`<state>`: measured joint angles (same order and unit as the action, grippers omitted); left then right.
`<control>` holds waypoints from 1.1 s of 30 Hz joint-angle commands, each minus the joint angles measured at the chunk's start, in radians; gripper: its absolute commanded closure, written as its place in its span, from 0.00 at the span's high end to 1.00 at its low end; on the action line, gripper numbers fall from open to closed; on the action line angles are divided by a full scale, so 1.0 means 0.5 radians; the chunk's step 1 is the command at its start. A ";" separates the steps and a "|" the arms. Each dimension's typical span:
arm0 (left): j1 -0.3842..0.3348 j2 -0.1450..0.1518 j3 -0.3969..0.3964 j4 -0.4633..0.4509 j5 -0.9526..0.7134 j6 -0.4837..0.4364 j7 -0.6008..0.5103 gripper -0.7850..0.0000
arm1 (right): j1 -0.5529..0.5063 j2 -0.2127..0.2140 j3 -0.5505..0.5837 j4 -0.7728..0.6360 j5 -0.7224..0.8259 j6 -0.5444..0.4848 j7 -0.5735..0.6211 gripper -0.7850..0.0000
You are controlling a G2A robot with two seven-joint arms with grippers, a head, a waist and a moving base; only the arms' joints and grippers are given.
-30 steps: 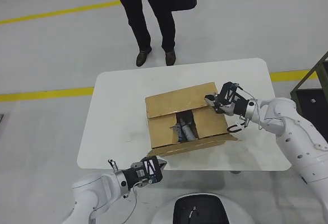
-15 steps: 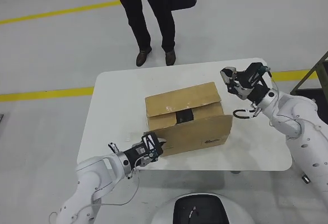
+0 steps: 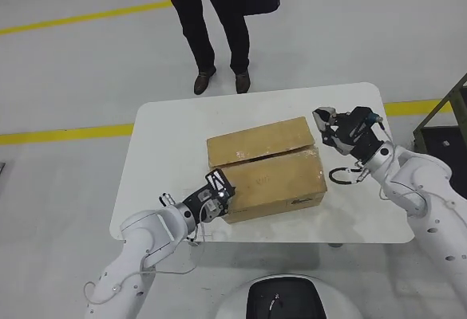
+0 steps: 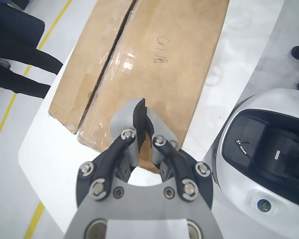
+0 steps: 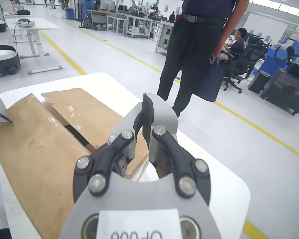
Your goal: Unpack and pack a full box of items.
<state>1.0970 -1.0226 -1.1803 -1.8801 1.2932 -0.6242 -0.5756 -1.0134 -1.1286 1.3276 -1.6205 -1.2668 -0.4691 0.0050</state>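
The cardboard box (image 3: 269,171) sits in the middle of the white table (image 3: 169,135) in the top view, its 2 long flaps folded down to meet along a seam (image 3: 273,154) that has not closed flush. In the left wrist view a dark slit runs the seam's length, and in the right wrist view a wider gap (image 5: 74,130) shows at the end nearest that claw.

The left gripper (image 3: 217,183) is at the box's lower-left corner in the top view. Its fingers are pinched together on nothing, and the tips rest against the nearer flap. The right gripper (image 3: 326,127) stands just off the box's upper-right corner, its fingers drawn together and empty too.

As I judge it, the trouble would come from the flaps. Nothing grips or tapes them, so the board could spring up as soon as the pressing claw lifts. With only 1 end pressed, the far end may rise, and the gap there suggests it wants to. A harder push from the left claw could slide the whole box toward the right of the frame, since nothing braces that end. Tips dragged across the seam might catch a flap's edge and buckle it.
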 commanded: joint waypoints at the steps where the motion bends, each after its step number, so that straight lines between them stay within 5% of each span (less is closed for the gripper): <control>1: -0.004 -0.001 0.004 0.004 -0.003 0.012 -0.016 0.00 | -0.006 -0.004 -0.026 -0.009 0.014 0.004 0.059 0.00; 14: 0.021 0.003 -0.037 0.020 -0.035 0.032 -0.030 0.00 | 0.087 -0.085 -0.424 0.222 -0.212 0.309 0.124 0.00; 16: 0.025 0.005 -0.049 0.014 -0.043 0.025 -0.031 0.43 | 0.101 -0.095 -0.457 0.252 -0.229 0.326 0.115 0.00; 17: 0.028 0.007 -0.059 0.002 -0.050 0.021 -0.032 1.00 | 0.107 -0.099 -0.467 0.262 -0.233 0.330 0.108 0.00; 33: 0.098 0.018 -0.131 -0.085 -0.032 0.076 -0.021 1.00 | 0.162 -0.128 -0.495 0.345 -0.225 0.276 0.153 0.00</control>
<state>1.1301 -1.0153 -1.2346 -1.9108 1.2634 -0.6079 -0.5960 -0.9329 -1.1918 1.0812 -1.4491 -1.3772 -0.3307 0.0820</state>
